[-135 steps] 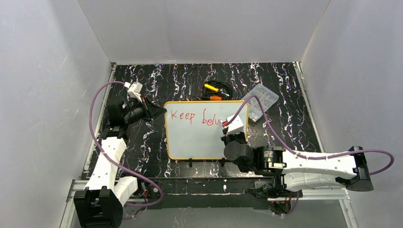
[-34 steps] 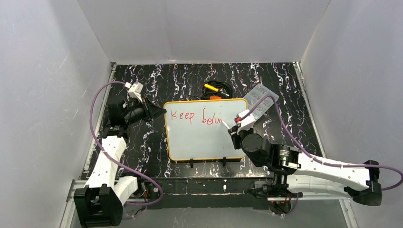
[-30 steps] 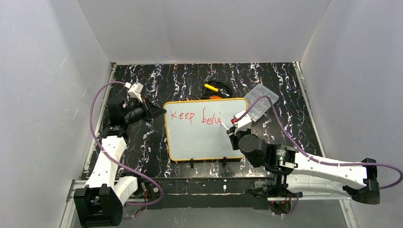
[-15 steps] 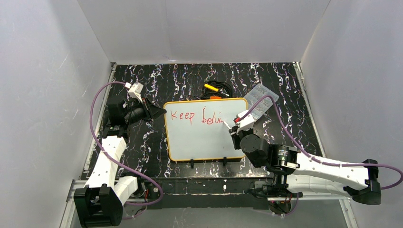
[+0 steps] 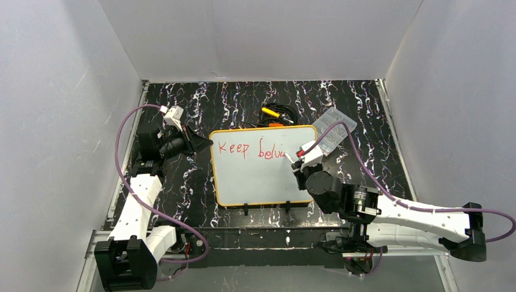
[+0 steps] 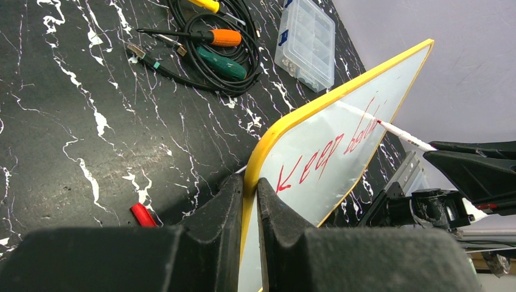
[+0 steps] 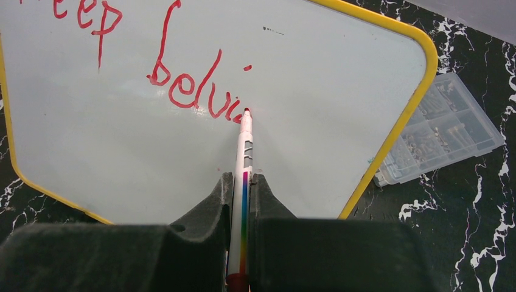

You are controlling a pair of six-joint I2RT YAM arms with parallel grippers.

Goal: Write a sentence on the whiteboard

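Swung rightward since earlier, stretching the thin red handwritten lettering (image 5: 233, 148) from "belu" to "belvi".
Clenched by right gripper (image 7: 242, 177): one white rainbow-striped marker pen (image 7: 244, 143), long axis aimed at the far rim of the large glossy yellow-rimmed whiteboard (image 5: 255, 179), tip touching just right of the last stroke, bare surface further right. Pinched shut on its left rim by left gripper (image 6: 248, 180). Counted: one board, one pen, two black clips (image 5: 244, 208), one clear plastic box (image 5: 338, 121).

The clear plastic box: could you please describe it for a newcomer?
Find the yellow-rimmed whiteboard mid-table. Just past its far right corner lies the clear plastic box, the only see-through thing, unlike the black cable and orange-handled screwdriver to its left.
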